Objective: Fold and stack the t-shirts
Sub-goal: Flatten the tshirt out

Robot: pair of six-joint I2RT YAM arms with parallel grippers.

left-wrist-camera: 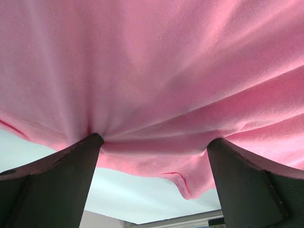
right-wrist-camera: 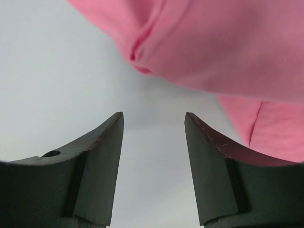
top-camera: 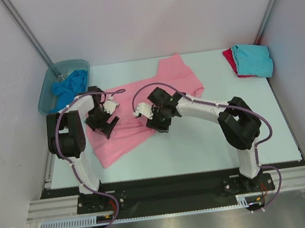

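The large light pink t-shirt (top-camera: 140, 107) lies spread and rumpled on the table. My left gripper (top-camera: 104, 123) is over its left part. In the left wrist view it (left-wrist-camera: 154, 142) is open wide, both fingertips (left-wrist-camera: 92, 140) touching the pink cloth (left-wrist-camera: 156, 71), with the hem hanging between them. My right gripper (top-camera: 159, 121) is at the shirt's near edge. It (right-wrist-camera: 153, 116) is open and empty over bare table, with the pink shirt's edge (right-wrist-camera: 213, 47) just beyond the tips. A folded turquoise t-shirt (top-camera: 253, 60) lies on a red one (top-camera: 228, 58) at the back right. A brighter blue t-shirt (top-camera: 70, 85) is crumpled in the tub.
The translucent grey-blue plastic tub (top-camera: 48, 94) stands at the back left corner. White walls enclose the table (top-camera: 202, 147) on three sides. The folded stack is near the right wall.
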